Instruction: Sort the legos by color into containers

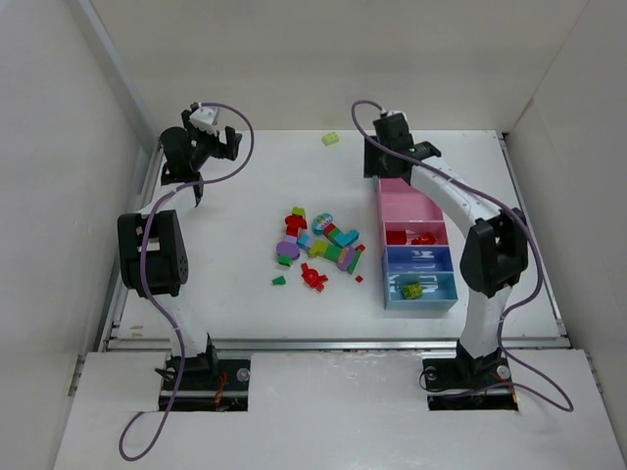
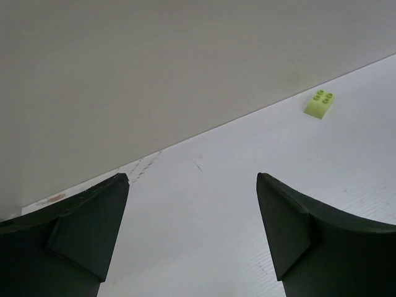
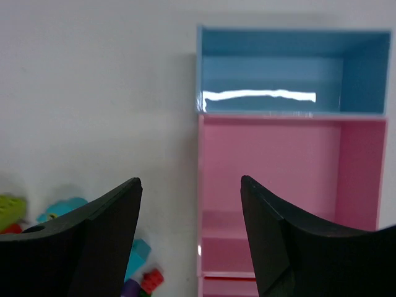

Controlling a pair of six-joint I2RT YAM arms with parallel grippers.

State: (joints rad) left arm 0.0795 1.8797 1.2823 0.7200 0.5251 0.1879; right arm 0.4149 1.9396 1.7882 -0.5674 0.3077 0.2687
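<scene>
The legos [image 1: 318,250] lie in a loose pile of red, green, teal and purple bricks mid-table. One yellow-green brick [image 1: 331,138] sits alone near the back wall and shows in the left wrist view [image 2: 320,103]. The containers [image 1: 416,259] form a strip on the right. Red bricks [image 1: 411,236] lie in the second pink bin, and a yellow-green brick [image 1: 412,290] in the nearest light blue bin. My left gripper [image 1: 225,145] [image 2: 192,176] is open and empty at the back left. My right gripper [image 1: 388,166] [image 3: 190,179] is open and empty over the strip's far end.
In the right wrist view, the far light blue bin [image 3: 365,68] and the pink bin [image 3: 359,161] next to it are empty. A few pile bricks [image 3: 62,207] show at the lower left. White walls enclose the table at the back and both sides.
</scene>
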